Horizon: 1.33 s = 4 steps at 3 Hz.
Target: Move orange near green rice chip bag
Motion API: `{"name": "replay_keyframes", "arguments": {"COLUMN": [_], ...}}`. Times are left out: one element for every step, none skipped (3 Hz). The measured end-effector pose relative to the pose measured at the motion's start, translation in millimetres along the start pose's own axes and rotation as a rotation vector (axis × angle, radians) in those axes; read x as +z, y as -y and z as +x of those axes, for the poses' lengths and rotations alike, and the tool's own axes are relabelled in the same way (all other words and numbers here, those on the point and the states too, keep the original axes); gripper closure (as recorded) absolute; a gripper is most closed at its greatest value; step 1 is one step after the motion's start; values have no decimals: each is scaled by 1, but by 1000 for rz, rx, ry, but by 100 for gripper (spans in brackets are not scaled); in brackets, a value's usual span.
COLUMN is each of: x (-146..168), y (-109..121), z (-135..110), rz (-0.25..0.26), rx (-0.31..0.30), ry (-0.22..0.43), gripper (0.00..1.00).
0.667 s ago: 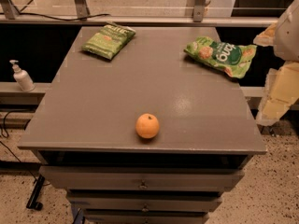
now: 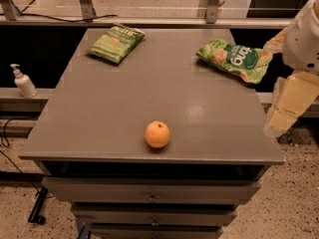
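Note:
The orange (image 2: 157, 134) sits on the grey table (image 2: 149, 83) near its front edge, a little right of centre. The green rice chip bag (image 2: 234, 59) lies at the table's back right, with white letters and pale rice cakes printed on it. My gripper (image 2: 280, 119) hangs off the table's right edge, pale cream, below the white arm (image 2: 304, 34). It is to the right of the orange and in front of the bag, and touches neither. It holds nothing that I can see.
A smaller dull olive-green bag (image 2: 115, 43) lies at the back left of the table. A white pump bottle (image 2: 23, 81) stands on a ledge to the left. Drawers (image 2: 152, 195) run below the table front. A rail and posts cross behind.

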<state>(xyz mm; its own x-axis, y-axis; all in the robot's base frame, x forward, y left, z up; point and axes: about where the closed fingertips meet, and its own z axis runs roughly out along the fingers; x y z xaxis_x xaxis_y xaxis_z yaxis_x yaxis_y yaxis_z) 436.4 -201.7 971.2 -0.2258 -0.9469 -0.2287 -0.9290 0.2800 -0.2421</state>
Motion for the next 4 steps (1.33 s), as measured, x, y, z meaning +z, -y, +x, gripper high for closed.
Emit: {"name": "replay_keyframes", "arguments": {"x": [24,60,102,140], "y": [-18,-45,-62,-72], "z": [-35,-87,-130,-163], "rz": [-23,-67,-110,-146], "rx": [26,21,11,11], "ry": [57,159,278,381], "gripper": [0,0,0,0]}}
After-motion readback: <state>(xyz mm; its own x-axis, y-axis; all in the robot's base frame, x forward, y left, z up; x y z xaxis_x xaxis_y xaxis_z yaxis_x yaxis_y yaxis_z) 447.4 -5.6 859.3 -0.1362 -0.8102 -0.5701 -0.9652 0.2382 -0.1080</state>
